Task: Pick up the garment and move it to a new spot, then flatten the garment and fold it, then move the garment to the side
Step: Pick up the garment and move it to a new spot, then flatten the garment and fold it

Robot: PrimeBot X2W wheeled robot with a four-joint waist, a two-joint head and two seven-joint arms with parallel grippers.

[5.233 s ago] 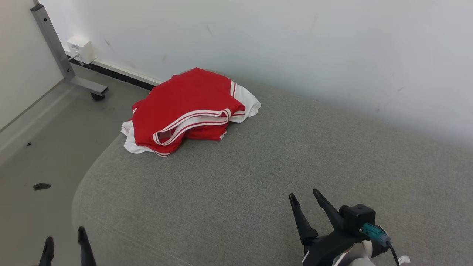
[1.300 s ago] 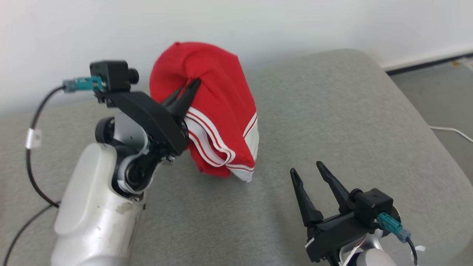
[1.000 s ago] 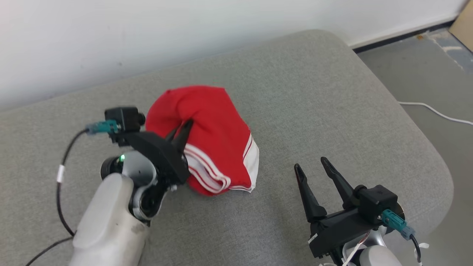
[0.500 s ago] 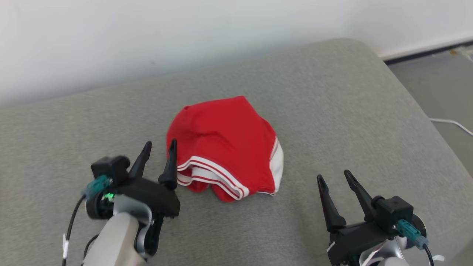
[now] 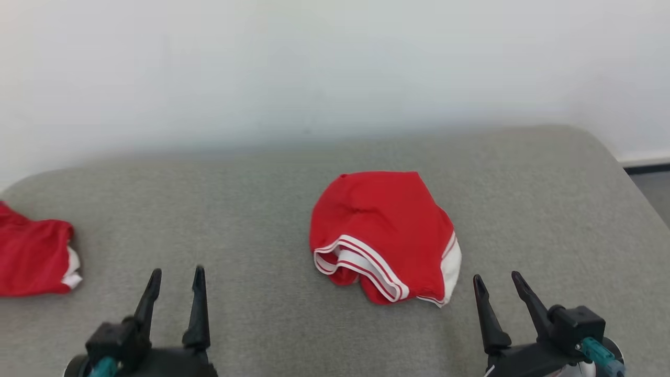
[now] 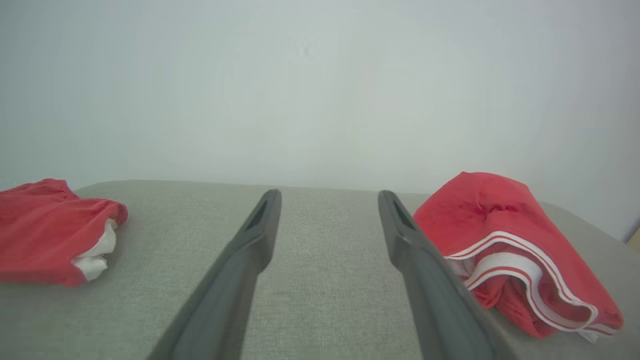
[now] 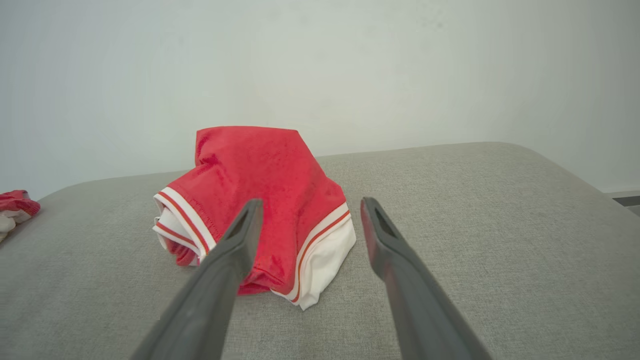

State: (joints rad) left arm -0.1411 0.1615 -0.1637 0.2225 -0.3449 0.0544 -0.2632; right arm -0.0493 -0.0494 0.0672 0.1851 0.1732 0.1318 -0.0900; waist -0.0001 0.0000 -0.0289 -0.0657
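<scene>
A crumpled red garment [image 5: 384,235] with white and red striped trim lies in a heap right of the middle of the grey cushion [image 5: 251,209]. Nothing holds it. The left wrist view has the garment [image 6: 505,250] beside the right finger, and in the right wrist view the garment [image 7: 255,200] sits just beyond the fingertips. My left gripper [image 5: 176,278] stands open and empty at the lower left, well left of the heap. My right gripper [image 5: 497,283] stands open and empty at the lower right, a little right of the heap's near corner.
A second red and white garment [image 5: 31,256] lies at the cushion's left edge, also in the left wrist view [image 6: 55,230]. A pale wall [image 5: 335,68] runs behind the cushion. The cushion's right end rounds off toward the floor [image 5: 651,188].
My left gripper has opened and let the garment drop onto the cushion, then drawn back to the lower left. The camera has swung, bringing the second garment into view.
</scene>
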